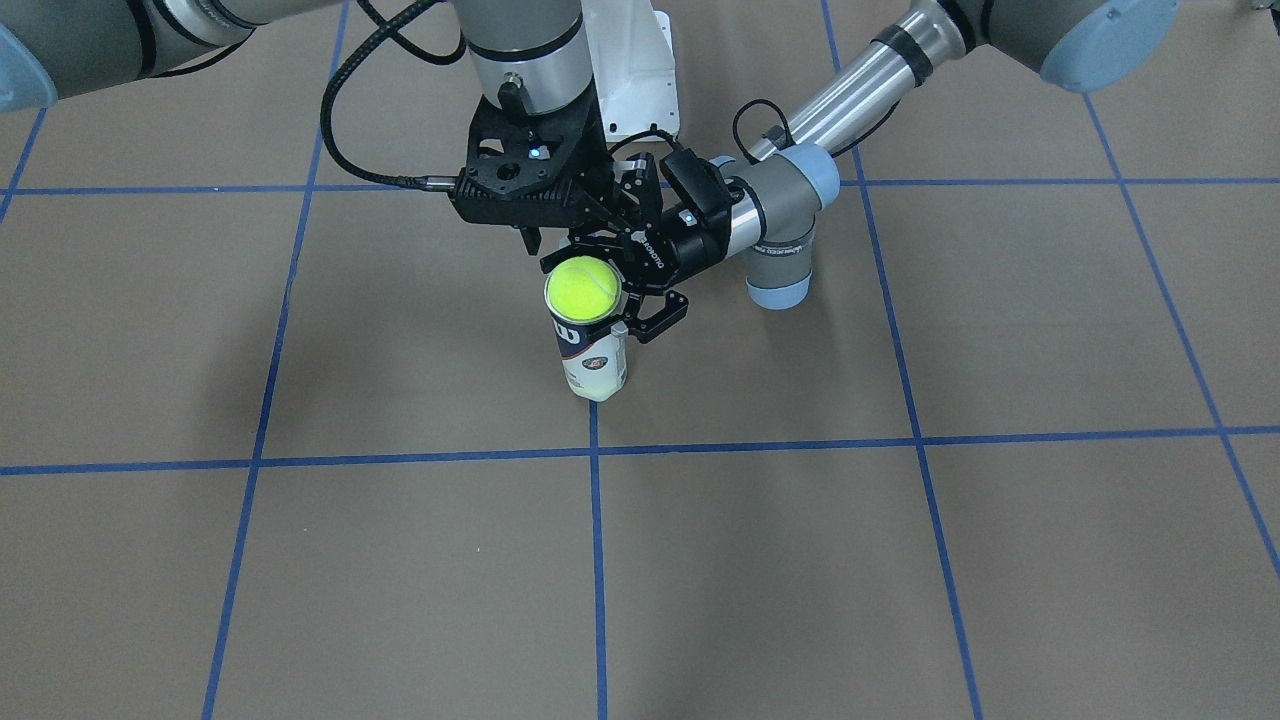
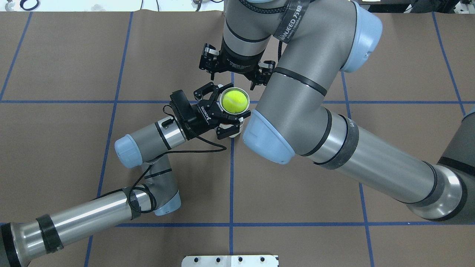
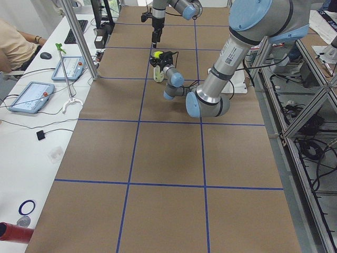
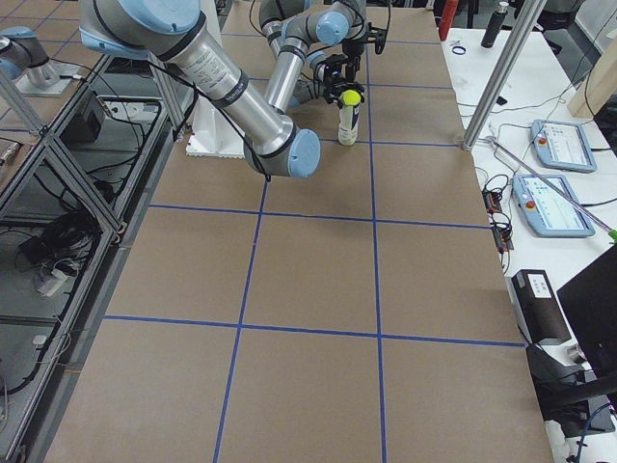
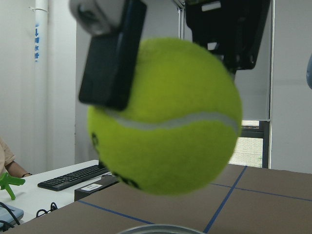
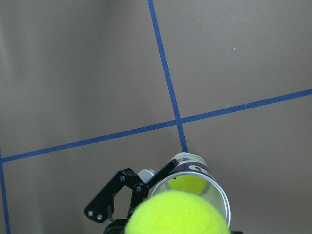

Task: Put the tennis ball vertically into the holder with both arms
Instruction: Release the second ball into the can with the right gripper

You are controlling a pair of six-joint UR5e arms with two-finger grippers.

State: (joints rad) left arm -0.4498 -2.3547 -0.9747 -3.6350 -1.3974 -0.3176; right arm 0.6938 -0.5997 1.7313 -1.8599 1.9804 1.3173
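The holder [image 1: 592,360], a clear tube with a navy-and-white label, stands upright near the table's middle. My left gripper [image 1: 628,305] is open around its upper part from the side; it also shows in the overhead view [image 2: 227,113]. A yellow tennis ball [image 1: 582,288] is in the air just above the tube's silver rim [image 2: 223,107]. My right gripper [image 2: 234,83] points straight down over it, opening around the ball. In the left wrist view one finger pad [image 5: 112,53] lies against the ball [image 5: 165,117]. A second ball [image 6: 187,183] lies inside the tube.
The table has a brown cover with a grid of blue tape lines [image 1: 595,560]. The white base pedestal [image 1: 630,70] stands just behind the grippers. A metal post [image 3: 79,37] and a desk with tablets [image 3: 31,95] stand beyond the table's far edge.
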